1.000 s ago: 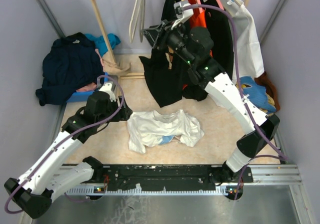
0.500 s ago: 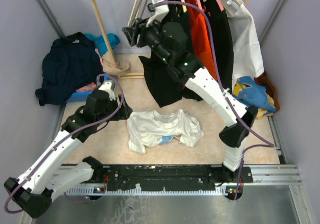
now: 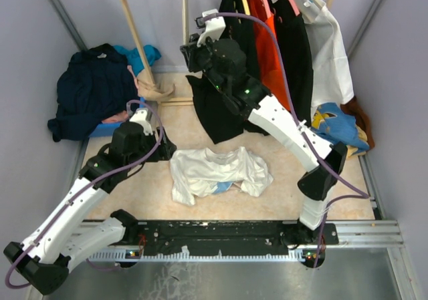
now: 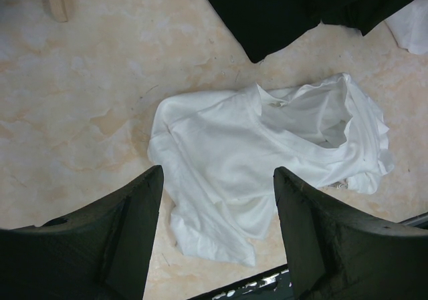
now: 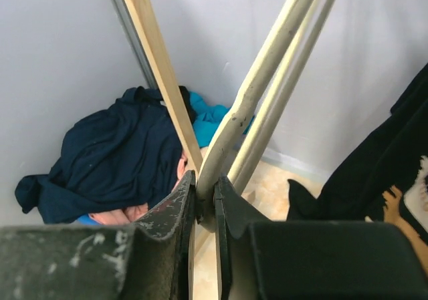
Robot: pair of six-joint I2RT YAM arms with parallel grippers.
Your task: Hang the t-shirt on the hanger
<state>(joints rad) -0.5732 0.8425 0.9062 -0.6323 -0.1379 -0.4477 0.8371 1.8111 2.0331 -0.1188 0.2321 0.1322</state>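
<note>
The white t-shirt [image 3: 217, 173] lies crumpled on the beige floor, with a bit of blue print showing at its lower middle. In the left wrist view the t-shirt [image 4: 267, 160] lies below and between my fingers. My left gripper [image 3: 164, 150] is open and empty, just left of the shirt. The hanger [image 3: 185, 13] hangs from the rack's top rail, its pale arms pointing down. My right gripper [image 3: 189, 49] is raised to it and shut on one pale hanger arm [image 5: 254, 86], which is pinched between the fingertips [image 5: 205, 196].
A wooden rack post [image 3: 137, 36] slants beside the hanger. Black and orange garments [image 3: 267, 39] and a plain white one [image 3: 331, 53] hang to the right. A dark navy pile [image 3: 93, 86] lies at far left, and a blue-yellow cloth [image 3: 338, 126] at right.
My right arm has swung left from the hanging dark garments to the hanger and closed on its arm. The left arm has barely moved.
</note>
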